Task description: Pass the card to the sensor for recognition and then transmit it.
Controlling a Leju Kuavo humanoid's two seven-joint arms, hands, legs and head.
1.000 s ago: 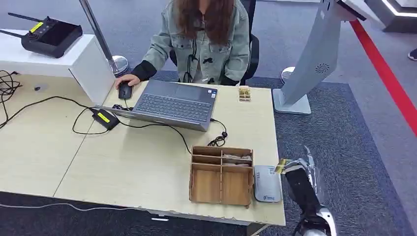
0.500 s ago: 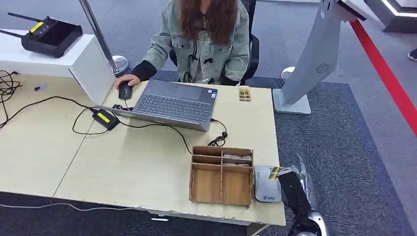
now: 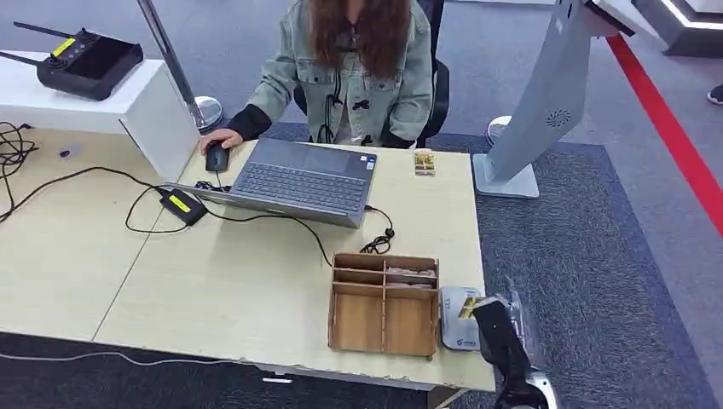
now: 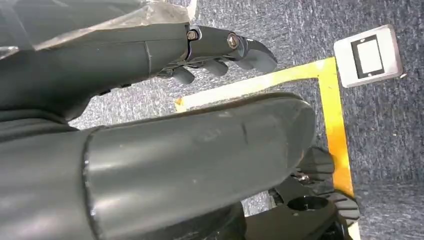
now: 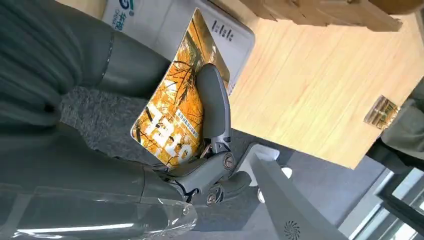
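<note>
Desk (image 3: pixel 256 290) edge, card (image 5: pixel 172 117) in rt hand (image 5: pixel 150 165), over sensor (image 3: pixel 454 328)

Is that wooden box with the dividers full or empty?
Mostly empty. The brown wooden divider box shows bare front compartments; one small rear compartment holds something pale, too small to identify.

From my head view, my right hand (image 3: pixel 493 319) covers one edge of the white box-shaped card sensor (image 3: pixel 454 319) on the worktop (image 3: pixel 256 290). The orange printed card (image 5: pixel 175 115) is partly behind a dark finger (image 5: pixel 212 107), and its lettering is too distorted for me to read. The seated person's (image 3: pixel 358 68) head is cut off by the frame.
</note>
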